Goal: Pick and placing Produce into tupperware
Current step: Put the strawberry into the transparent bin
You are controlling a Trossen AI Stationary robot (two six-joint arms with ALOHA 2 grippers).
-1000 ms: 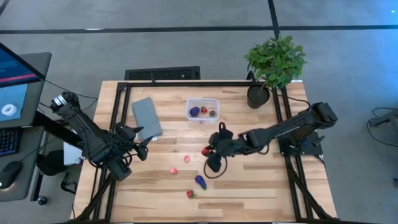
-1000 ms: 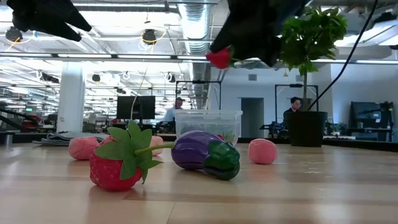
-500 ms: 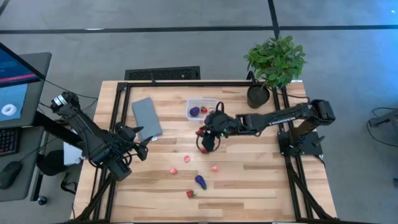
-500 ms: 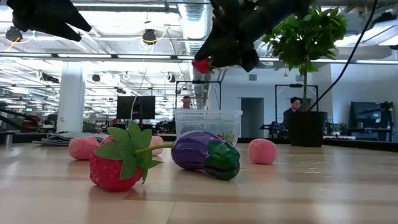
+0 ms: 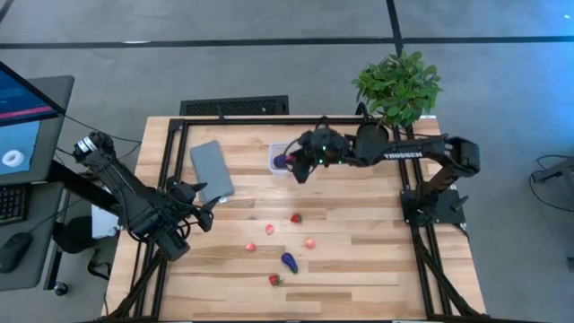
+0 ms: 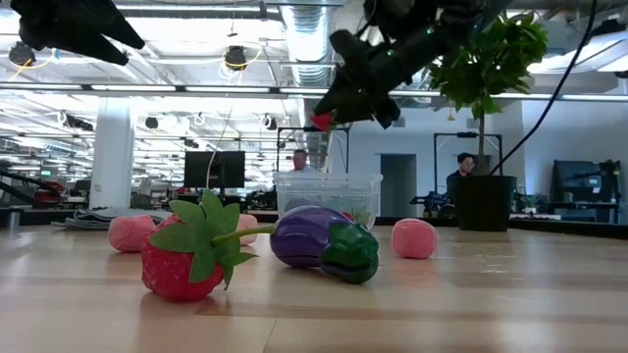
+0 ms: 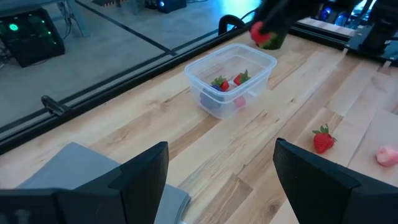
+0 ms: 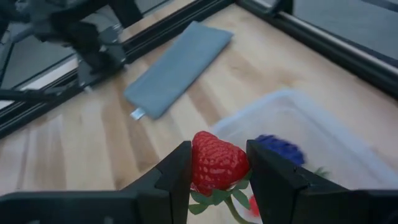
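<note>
My right gripper [image 5: 299,167] hangs over the clear tupperware [image 5: 289,160] near the table's far edge, shut on a red strawberry [image 8: 216,164], which also shows in the low view as the strawberry [image 6: 322,121]. The tub holds a purple piece [image 8: 280,148] and strawberries [image 7: 231,82]. On the table lie a strawberry [image 5: 295,217], pink pieces [image 5: 268,230] [image 5: 309,242], an eggplant [image 5: 289,262] and another strawberry [image 5: 275,280]. My left gripper [image 5: 199,208] waits open near the left edge. My right gripper pinches the strawberry by the sides of its red body [image 8: 205,163] between its two fingers [image 8: 177,177]. The fingers slant down from the table's right side. The strawberry is lifted clear, high above the tub, with its green top [image 8: 214,198] toward the wrist.
A flat grey cloth [image 5: 212,170] lies left of the tub. A potted plant [image 5: 395,94] stands at the far right corner. A black frame rail [image 5: 269,119] runs round the table. People stand in the room behind.
My right gripper, still shut on the strawberry, has moved from above the table's middle toward the far edge and now hangs over the tub. The pieces it had covered on the table show again.
</note>
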